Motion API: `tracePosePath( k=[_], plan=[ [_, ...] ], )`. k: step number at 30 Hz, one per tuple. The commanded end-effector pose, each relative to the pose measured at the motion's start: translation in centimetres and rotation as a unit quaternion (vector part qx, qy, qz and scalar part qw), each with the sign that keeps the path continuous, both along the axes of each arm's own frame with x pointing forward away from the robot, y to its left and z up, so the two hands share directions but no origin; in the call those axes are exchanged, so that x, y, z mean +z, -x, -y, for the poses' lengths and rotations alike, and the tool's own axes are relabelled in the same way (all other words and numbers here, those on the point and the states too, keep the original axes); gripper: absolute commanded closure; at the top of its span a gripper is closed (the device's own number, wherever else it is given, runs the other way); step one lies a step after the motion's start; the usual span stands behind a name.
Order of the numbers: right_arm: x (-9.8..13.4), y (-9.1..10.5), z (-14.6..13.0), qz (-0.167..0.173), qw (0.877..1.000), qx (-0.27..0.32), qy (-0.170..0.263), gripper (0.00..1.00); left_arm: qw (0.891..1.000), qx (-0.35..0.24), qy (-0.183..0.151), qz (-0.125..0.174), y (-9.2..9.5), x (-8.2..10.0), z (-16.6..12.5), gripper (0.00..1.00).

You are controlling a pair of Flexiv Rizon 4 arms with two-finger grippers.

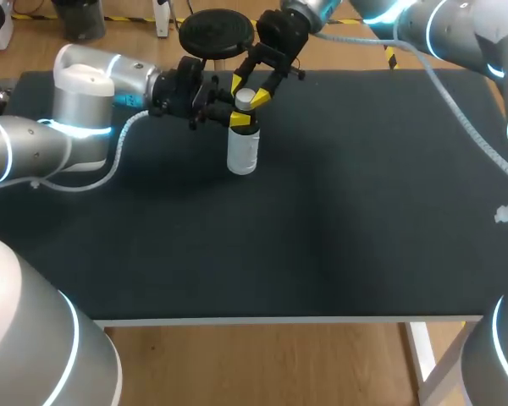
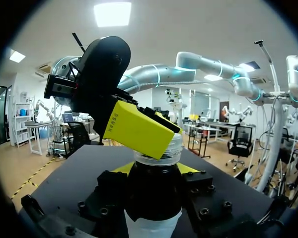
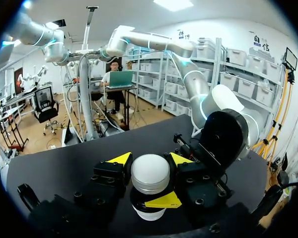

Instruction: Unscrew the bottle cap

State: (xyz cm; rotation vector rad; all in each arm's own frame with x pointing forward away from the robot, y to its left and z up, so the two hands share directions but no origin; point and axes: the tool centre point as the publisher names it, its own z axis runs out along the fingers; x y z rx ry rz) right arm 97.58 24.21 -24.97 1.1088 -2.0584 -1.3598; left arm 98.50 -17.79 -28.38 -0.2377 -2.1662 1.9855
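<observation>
A bottle (image 1: 243, 150) with a white label and a dark upper part stands upright at the back of the dark table (image 1: 339, 228). My left gripper (image 1: 223, 110) comes in level from the left and is shut on the bottle's dark neck (image 2: 154, 193), one finger on each side. My right gripper (image 1: 251, 91) comes down from the back right and is shut on the white cap (image 3: 150, 172), its yellow tips (image 3: 120, 158) touching the cap's two sides. In the left wrist view, one yellow finger (image 2: 139, 130) of the right gripper lies against the cap (image 2: 175, 148).
My left arm's white cable (image 1: 118, 148) hangs down to the table behind the left gripper. The right arm's hose (image 1: 457, 114) runs above the table's back right. The table's front edge (image 1: 288, 320) is far from the bottle.
</observation>
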Motion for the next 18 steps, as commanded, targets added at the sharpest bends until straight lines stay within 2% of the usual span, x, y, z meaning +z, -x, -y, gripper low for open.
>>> tracePosePath(
  k=[1,2,3,4,8,12,18],
  plan=[
    [0.2,-0.1,-0.2,-0.076,0.929,0.332,0.145,1.0,1.0,0.0,-0.001,-0.001,-0.6,-0.1,0.1,1.0],
    [0.1,-0.2,-0.2,-0.074,0.932,0.323,0.146,0.95,1.0,0.0,-0.001,-0.001,-0.6,-0.1,0.1,1.0],
    [0.1,-0.2,-0.3,-0.072,0.935,0.314,0.147,0.18,1.0,0.0,-0.001,-0.001,-0.6,-0.1,0.1,1.0],
    [0.1,-0.3,-0.3,-0.072,0.938,0.307,0.146,0.0,1.0,0.0,-0.001,-0.001,-0.6,-0.1,0.1,1.0],
    [0.2,-0.6,0.0,-0.069,0.955,0.26,0.129,0.0,1.0,0.0,-0.001,-0.001,-0.6,-0.1,0.1,1.0],
    [0.7,-1.3,0.3,-0.075,0.98,0.163,0.088,0.0,1.0,0.0,-0.001,-0.001,-0.6,-0.1,0.1,1.0],
    [0.9,-1.6,0.5,-0.071,0.995,0.042,0.05,0.0,1.0,0.0,-0.001,-0.001,-0.6,-0.1,0.1,1.0]
  ],
)
